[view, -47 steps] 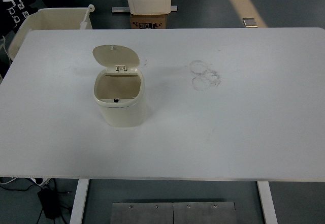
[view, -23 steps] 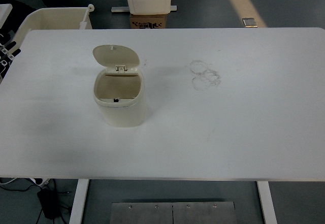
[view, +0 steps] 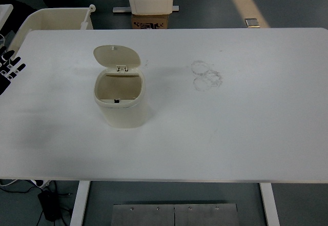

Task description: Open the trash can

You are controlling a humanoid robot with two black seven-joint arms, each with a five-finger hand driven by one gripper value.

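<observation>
A small cream trash can (view: 121, 103) stands on the white table (view: 230, 134), left of the middle. Its lid (view: 117, 56) is swung up and back on its hinge, and the inside shows empty. My left hand (view: 8, 67) shows at the far left edge, over the table's left border, well apart from the can. Its dark fingers are spread and hold nothing. No right arm shows in the picture.
Faint ring marks (view: 206, 75) stain the table right of the can. A cream bin (view: 51, 18) stands on the floor beyond the table's far left corner. A white stand with a cardboard box (view: 150, 20) is behind the far edge.
My left hand has come down along the left edge, from beyond the table's far left corner to over its left border. The can and its raised lid have not moved.
</observation>
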